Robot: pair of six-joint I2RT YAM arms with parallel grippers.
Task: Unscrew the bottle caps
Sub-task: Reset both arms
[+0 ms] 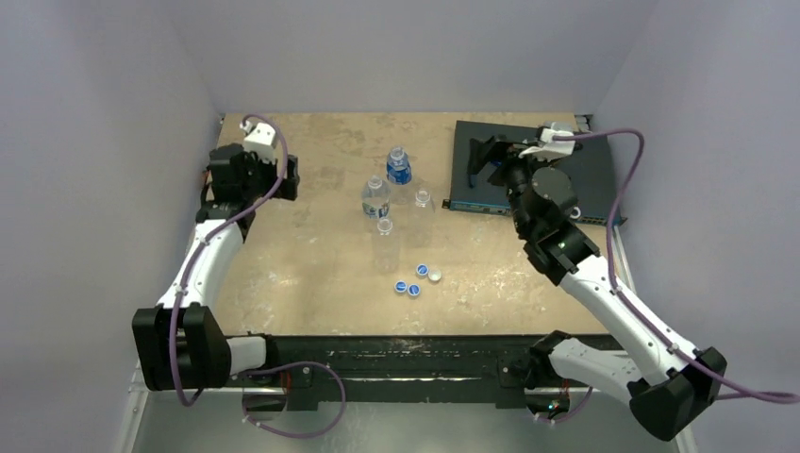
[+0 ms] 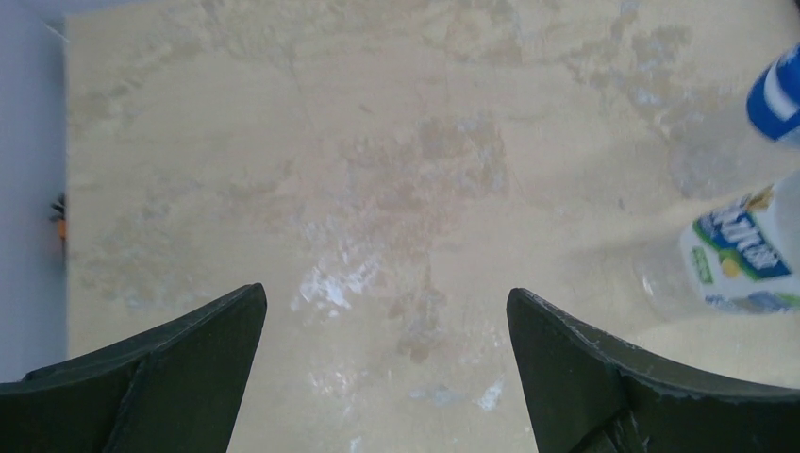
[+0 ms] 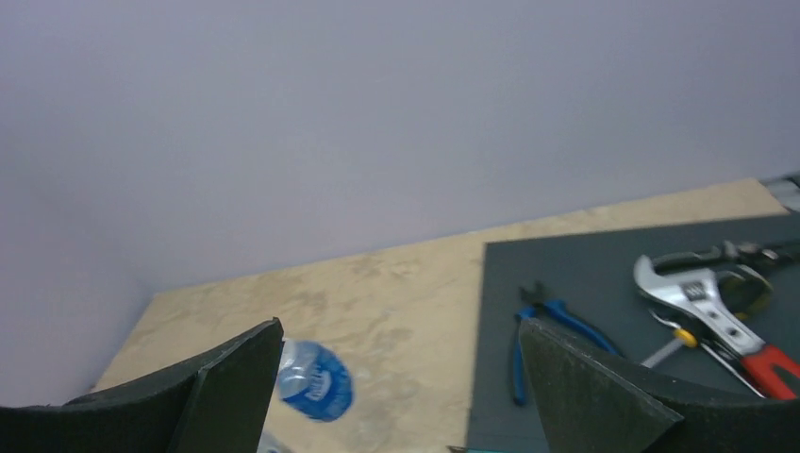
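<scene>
Four clear bottles stand upright in a cluster mid-table: a blue-labelled one (image 1: 398, 168), a second labelled one (image 1: 375, 199), and two plain ones (image 1: 422, 213) (image 1: 384, 242). Their necks look bare. Several loose caps lie in front of them: three blue (image 1: 422, 270) (image 1: 401, 286) (image 1: 413, 289) and one white (image 1: 435, 276). My left gripper (image 1: 291, 177) (image 2: 387, 293) hangs open over bare table left of the bottles, with two labelled bottles (image 2: 745, 250) at its right edge. My right gripper (image 1: 483, 159) (image 3: 401, 326) is open and empty, raised right of the cluster, with the blue-labelled bottle (image 3: 316, 382) beside its left finger.
A dark rack-mount device lies at the back right. It carries blue-handled pliers (image 3: 538, 330), a wrench (image 3: 703, 302) and a red-handled tool (image 3: 774, 363). Purple-grey walls close in the table on the left, back and right.
</scene>
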